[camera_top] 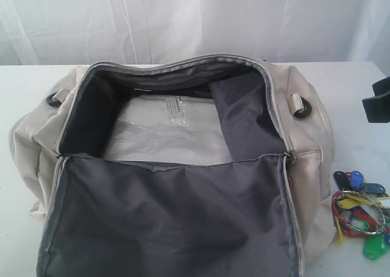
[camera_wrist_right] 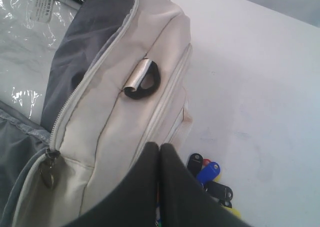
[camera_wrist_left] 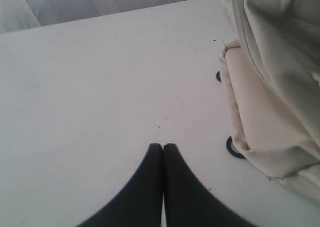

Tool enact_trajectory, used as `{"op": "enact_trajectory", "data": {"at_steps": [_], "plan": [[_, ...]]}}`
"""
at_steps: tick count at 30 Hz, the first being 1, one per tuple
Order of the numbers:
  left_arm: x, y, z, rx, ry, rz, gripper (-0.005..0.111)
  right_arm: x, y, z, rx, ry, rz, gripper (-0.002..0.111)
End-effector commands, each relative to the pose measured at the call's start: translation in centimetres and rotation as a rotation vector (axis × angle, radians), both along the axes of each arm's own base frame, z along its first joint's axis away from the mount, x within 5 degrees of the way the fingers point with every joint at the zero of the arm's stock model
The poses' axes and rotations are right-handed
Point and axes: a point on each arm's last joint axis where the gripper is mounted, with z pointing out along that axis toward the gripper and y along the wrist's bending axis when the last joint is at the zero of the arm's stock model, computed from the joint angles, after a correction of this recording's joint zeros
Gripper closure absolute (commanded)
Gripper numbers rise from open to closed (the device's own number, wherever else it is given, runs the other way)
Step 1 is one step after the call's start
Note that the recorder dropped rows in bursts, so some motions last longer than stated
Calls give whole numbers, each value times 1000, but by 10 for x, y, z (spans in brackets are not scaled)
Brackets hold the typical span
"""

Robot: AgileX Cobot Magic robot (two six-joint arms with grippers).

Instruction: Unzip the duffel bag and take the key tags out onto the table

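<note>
White curtain (camera_top: 183, 21) hangs behind a plain white table (camera_top: 24, 88) in the exterior view. The duffel bag (camera_top: 308, 167) lies across the middle, unzipped, its top flap (camera_top: 170, 216) folded toward the near side with the dark grey lining up; a clear plastic packet (camera_top: 164, 130) lies inside. The key tags (camera_top: 359, 213) lie on the table at the near right, just beside the bag's right end. A dark part of the right arm (camera_top: 378, 100) shows at the right edge.

From the left wrist, the left gripper (camera_wrist_left: 163, 146) points nearly level over bare table beside the bag's left end, fingers pressed together, holding nothing.

From the right wrist, the right gripper (camera_wrist_right: 159, 146) hangs above the bag's right end, jaws closed and empty, with the tags on the table close by.
</note>
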Motion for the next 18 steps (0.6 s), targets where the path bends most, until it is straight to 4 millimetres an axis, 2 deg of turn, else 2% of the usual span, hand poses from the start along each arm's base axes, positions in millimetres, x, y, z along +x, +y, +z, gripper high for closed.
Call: {"op": "enact_trajectory", "data": {"at_steps": [1, 8, 18], "plan": [[-2, -3, -9, -162, 85, 17, 107, -2, 0, 0, -2, -6, 7, 108], [-2, -3, -9, -224, 85, 38, 107, -2, 0, 0, -1, -9, 7, 108], [-2, -3, -8, -225, 69, 40, 107, -2, 0, 0, -1, -8, 7, 108]]}}
